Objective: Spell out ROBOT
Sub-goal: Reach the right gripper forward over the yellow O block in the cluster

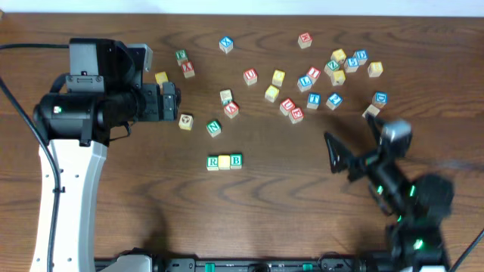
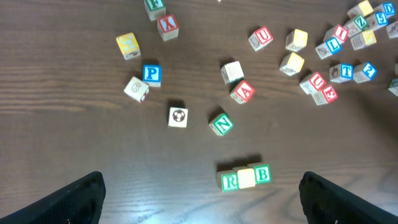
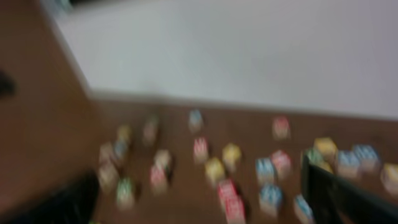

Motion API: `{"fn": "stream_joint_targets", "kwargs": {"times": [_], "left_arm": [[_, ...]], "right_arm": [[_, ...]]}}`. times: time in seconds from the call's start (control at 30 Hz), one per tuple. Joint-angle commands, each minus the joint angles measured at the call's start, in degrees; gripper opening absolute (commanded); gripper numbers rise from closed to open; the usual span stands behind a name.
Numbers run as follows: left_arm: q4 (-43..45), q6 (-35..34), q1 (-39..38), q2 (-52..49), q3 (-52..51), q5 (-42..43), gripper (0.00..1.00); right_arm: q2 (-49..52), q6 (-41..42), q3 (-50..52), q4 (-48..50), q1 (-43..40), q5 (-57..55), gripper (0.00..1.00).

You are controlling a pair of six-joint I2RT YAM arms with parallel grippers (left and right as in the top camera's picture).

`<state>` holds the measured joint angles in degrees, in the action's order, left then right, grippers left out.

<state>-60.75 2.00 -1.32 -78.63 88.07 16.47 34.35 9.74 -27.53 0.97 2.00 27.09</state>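
A short row of three blocks lies on the brown table: a green R (image 2: 230,181), a plain yellow face (image 2: 247,178) and a green B (image 2: 262,173). It also shows in the overhead view (image 1: 224,161). My left gripper (image 2: 202,202) is open and empty, high above the table, with the row between and just beyond its fingers. In the overhead view it (image 1: 172,100) hangs left of the loose blocks. My right gripper (image 1: 342,157) is open and empty, right of the row. Its wrist view is blurred, with fingers (image 3: 199,208) wide apart over scattered blocks.
Loose letter blocks are scattered behind the row: green N (image 2: 222,124), red A (image 2: 243,91), red U (image 2: 262,38), blue P (image 2: 151,74), a picture block (image 2: 178,116). A denser cluster (image 1: 333,72) lies at the back right. A white wall (image 3: 249,50) stands beyond the table.
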Motion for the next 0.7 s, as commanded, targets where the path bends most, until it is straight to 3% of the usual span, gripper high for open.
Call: {"fn": "stream_joint_targets", "kwargs": {"times": [0.0,0.1,0.2,0.33,0.47,0.67], "left_arm": [[-0.11,0.98,0.17,0.0,1.05,0.44,0.98],[-0.11,0.98,0.17,0.0,1.05,0.44,0.98],[-0.11,0.98,0.17,0.0,1.05,0.44,0.98],[-0.11,0.98,0.17,0.0,1.05,0.44,0.98],[-0.11,0.98,0.17,0.0,1.05,0.44,0.98],[-0.11,0.98,0.17,0.0,1.05,0.44,0.98]], "right_arm": [[16.28,-4.0,-19.3,-9.86,2.34,5.49,0.99],[26.73,-7.06,-32.5,-20.41,5.62,5.44,0.99],[34.38,-7.87,-38.64,-25.11,7.26,5.05,0.99],[41.7,-6.32,-39.26,-16.26,7.85,9.64,0.99],[48.61,-4.42,-44.54,-19.17,8.28,9.01,0.99],[59.17,-5.9,-58.99,-33.9,14.12,-4.79,0.99]]}}
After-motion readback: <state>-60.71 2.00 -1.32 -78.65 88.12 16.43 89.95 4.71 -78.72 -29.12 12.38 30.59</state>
